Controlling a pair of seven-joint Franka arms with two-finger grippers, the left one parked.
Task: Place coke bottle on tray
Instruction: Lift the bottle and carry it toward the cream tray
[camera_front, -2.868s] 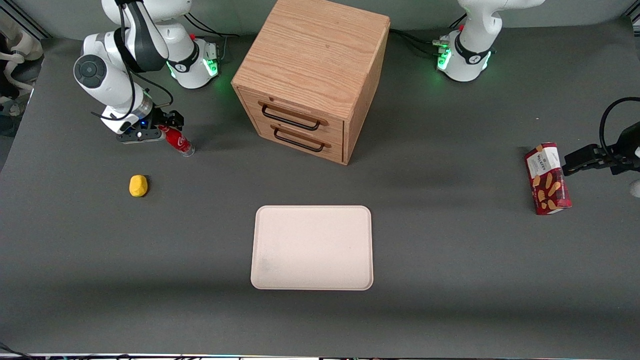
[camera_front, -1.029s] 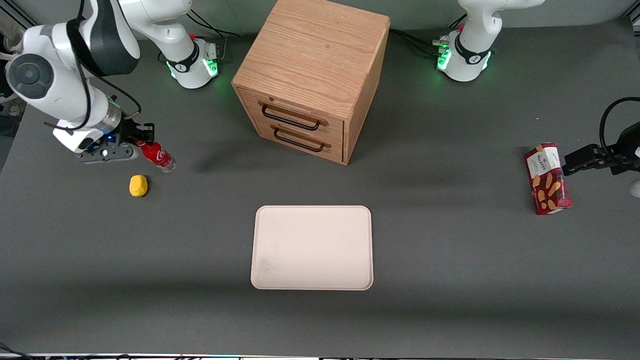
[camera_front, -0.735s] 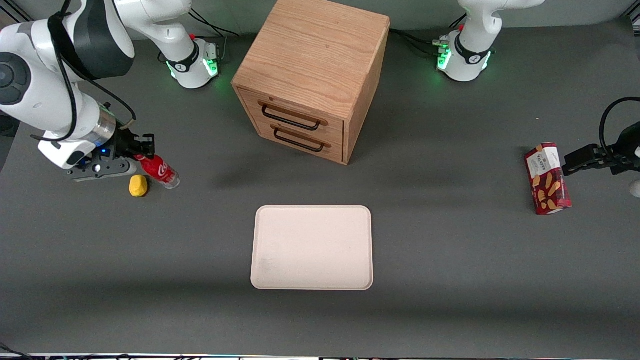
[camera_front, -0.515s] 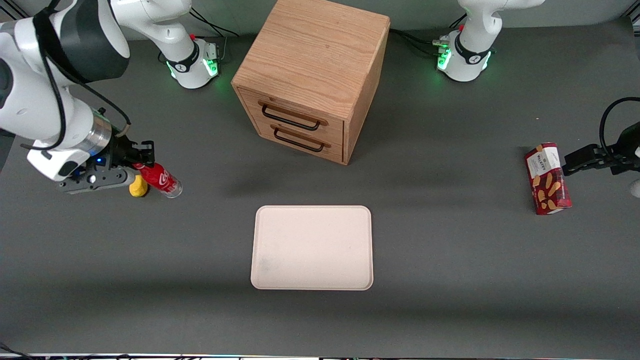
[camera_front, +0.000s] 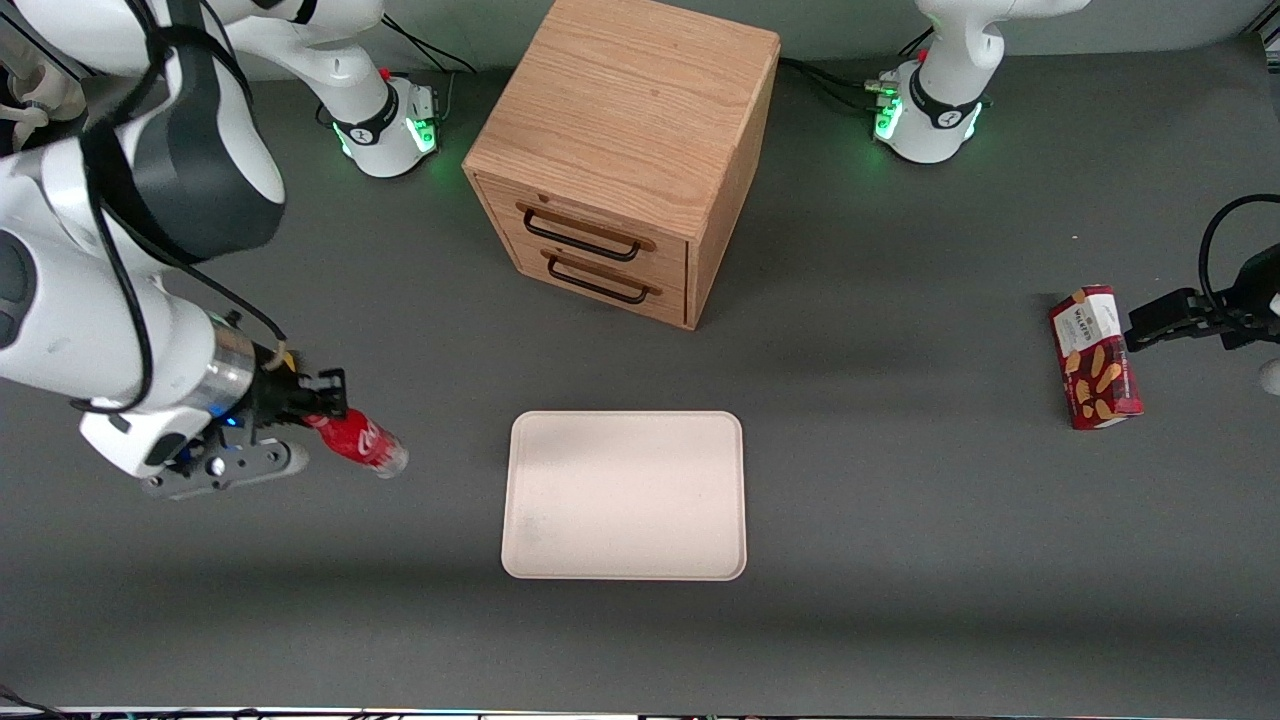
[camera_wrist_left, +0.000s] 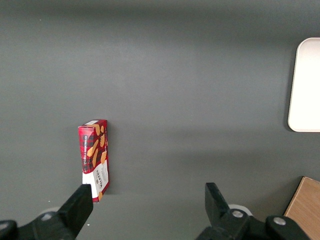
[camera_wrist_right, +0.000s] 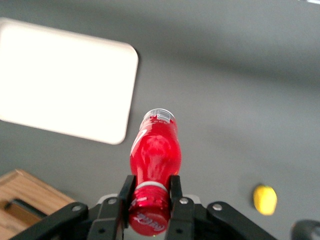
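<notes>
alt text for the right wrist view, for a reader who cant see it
The gripper clamps the neck of a red coke bottle, held in the air above the grey table. The pale tray and a small yellow object lie below.

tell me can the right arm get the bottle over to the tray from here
Probably yes: the gripper is shut on the bottle, held above the table, and nothing stands between it and the tray.
</notes>
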